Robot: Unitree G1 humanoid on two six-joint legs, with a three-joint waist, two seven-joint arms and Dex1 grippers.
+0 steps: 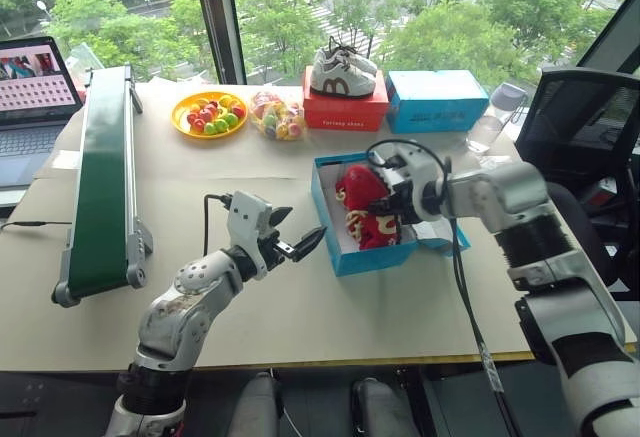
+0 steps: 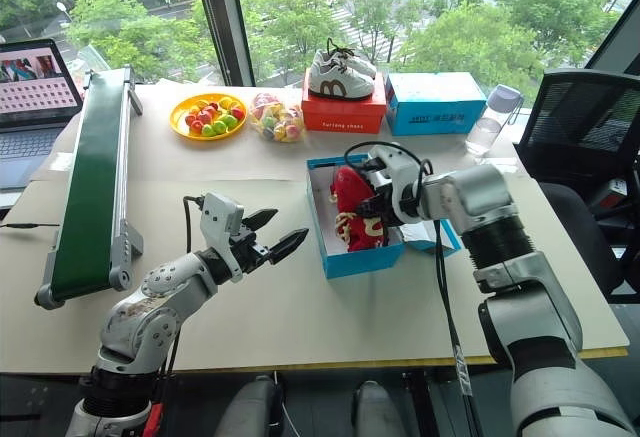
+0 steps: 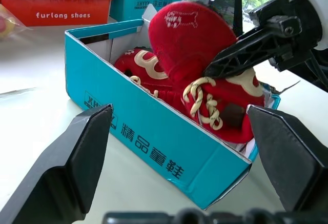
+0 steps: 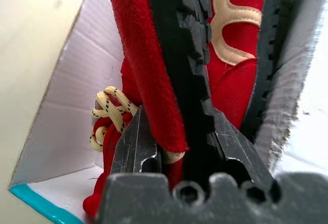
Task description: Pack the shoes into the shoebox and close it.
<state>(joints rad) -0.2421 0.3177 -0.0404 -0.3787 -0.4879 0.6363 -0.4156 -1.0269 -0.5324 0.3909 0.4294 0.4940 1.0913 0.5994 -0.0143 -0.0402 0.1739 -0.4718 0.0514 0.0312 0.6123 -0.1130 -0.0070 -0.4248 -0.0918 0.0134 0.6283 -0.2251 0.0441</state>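
Inside the shoebox (image 1: 345,252), the right gripper (image 1: 388,189) pinches one of the shoes (image 1: 360,187) by its upper.

Its mate lies under that hand; the left gripper (image 1: 300,232) hangs spread wide and empty just beside the box's near wall, red box (image 1: 345,109) and plainer blue box (image 1: 437,102) beyond.

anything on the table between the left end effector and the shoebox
Nothing: bare tabletop separates the left end effector from the shoebox, as the left eye view shows.

Shoes (image 1: 368,212) lie in the shoebox (image 1: 350,253); conveyor (image 1: 100,182) well to its left
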